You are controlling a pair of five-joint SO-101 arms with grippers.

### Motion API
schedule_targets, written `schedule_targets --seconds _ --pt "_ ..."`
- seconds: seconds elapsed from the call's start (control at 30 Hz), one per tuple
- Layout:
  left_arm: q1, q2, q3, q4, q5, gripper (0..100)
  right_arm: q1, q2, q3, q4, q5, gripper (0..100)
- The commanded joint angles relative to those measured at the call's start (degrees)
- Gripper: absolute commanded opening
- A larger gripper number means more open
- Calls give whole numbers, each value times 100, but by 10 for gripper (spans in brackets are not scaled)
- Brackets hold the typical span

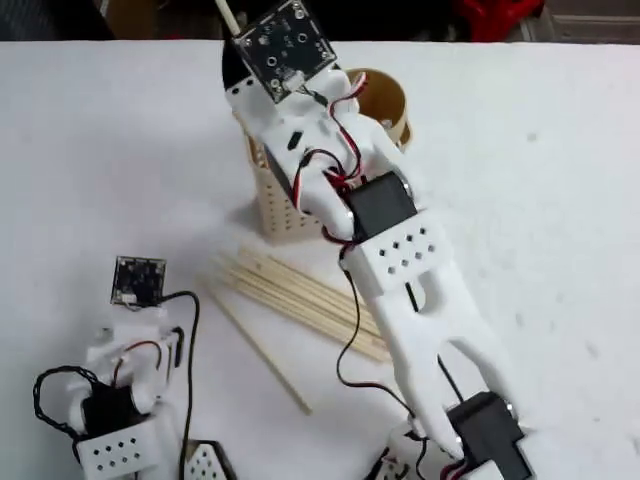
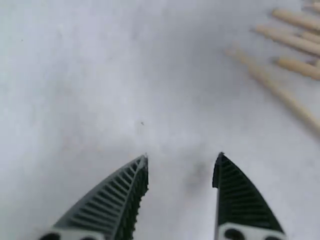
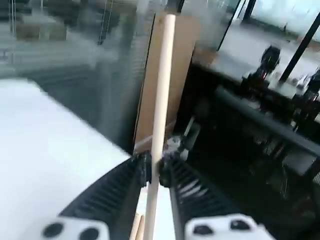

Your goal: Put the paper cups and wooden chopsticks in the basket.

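My right gripper (image 3: pixel 155 172) is shut on a wooden chopstick (image 3: pixel 161 115) that stands up between its fingers. From above, that arm reaches over the cream slatted basket (image 1: pixel 270 205), and the chopstick's tip (image 1: pixel 228 14) pokes out past the wrist camera. A brown paper cup (image 1: pixel 385 100) sits just behind the arm, in the basket. Several more chopsticks (image 1: pixel 300 295) lie fanned on the white table in front of the basket. My left gripper (image 2: pixel 181 157) hangs open over bare table, with chopstick ends (image 2: pixel 295 45) off to one side.
One chopstick (image 1: pixel 255 350) lies apart from the pile, angled toward the table's front. The left arm's base and cables (image 1: pixel 110 400) sit at the front left corner. The table's far edge (image 1: pixel 120 40) runs along the back.
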Motion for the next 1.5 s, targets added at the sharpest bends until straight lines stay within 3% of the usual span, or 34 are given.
schedule_targets --seconds 0.0,0.17,0.37,0.57,0.67,0.83,1.07,1.27,1.47 --pt "-31 -22 -18 9 -18 219 -48 -48 -378 -303 -35 18" --pt "-31 -22 -18 9 -18 219 -40 -4 -88 -453 -70 18" --pt "-31 -22 -18 9 -18 219 92 -286 2092 -2220 -18 17" --pt "-31 -22 -18 9 -18 219 295 -884 3578 -2554 -9 18" --pt "-31 -22 -18 9 -18 219 215 -1429 3833 -2070 -44 46" --pt "-31 -22 -18 9 -18 219 136 -2246 4070 -1112 -53 234" --pt "-31 -22 -18 9 -18 219 4 -3266 4097 725 -18 141" --pt "-31 -22 -18 9 -18 219 -426 -4004 4114 2879 -18 96" --pt "-31 -22 -18 9 -18 219 -831 -3169 4273 3653 -9 93"
